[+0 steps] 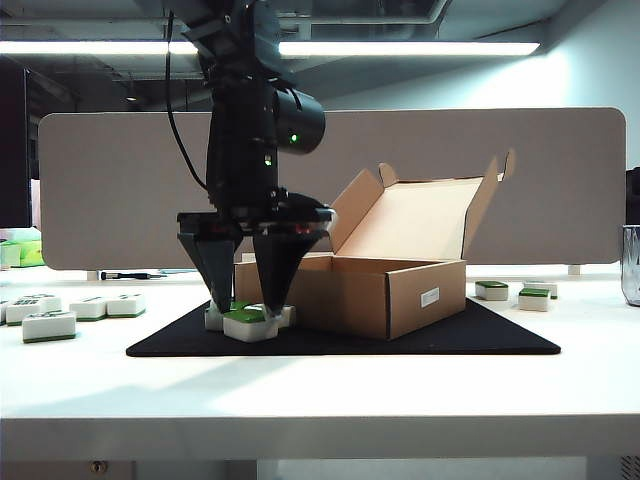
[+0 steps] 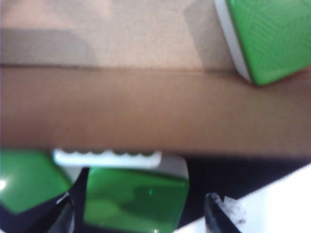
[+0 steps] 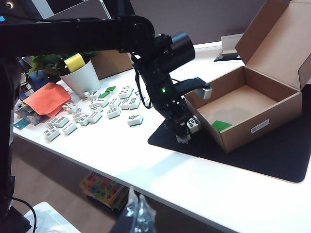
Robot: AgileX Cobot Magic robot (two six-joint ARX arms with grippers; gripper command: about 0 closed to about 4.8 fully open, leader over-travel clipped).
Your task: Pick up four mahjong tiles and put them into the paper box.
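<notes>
Pickup step, by the look of it. Your left claw point(image 1: 248, 312) points straight down at the near-left corner of the box point(image 1: 385, 292), jaws spread wide and empty, fingertips low on either side of a green-backed tile point(image 1: 250, 322) on the black mat point(image 1: 420, 338). The left wrist view shows that tile point(image 2: 136, 200) between the two fingers, with a second tile point(image 2: 26, 180) crowding it on one side and a third partly hidden behind it, against the box wall.

One tile point(image 3: 221, 125) already lies green side up on the box floor, so judge the task as roughly a quarter done. The box stands open, lid flap raised, on the mat.

Your right claw point(image 3: 137, 212) hangs well back from the work and off the table edge; only its tips show, too blurred to say whether they are parted or closed.

Next move: close on the middle tile only. Watch the neighbour, which sits just beside one finger and could get pinched or dragged along. Then lift clear of the box wall before carrying over. Spare tiles point(image 1: 75, 312) lie off the mat on the table point(image 1: 320, 400); leave them.
</notes>
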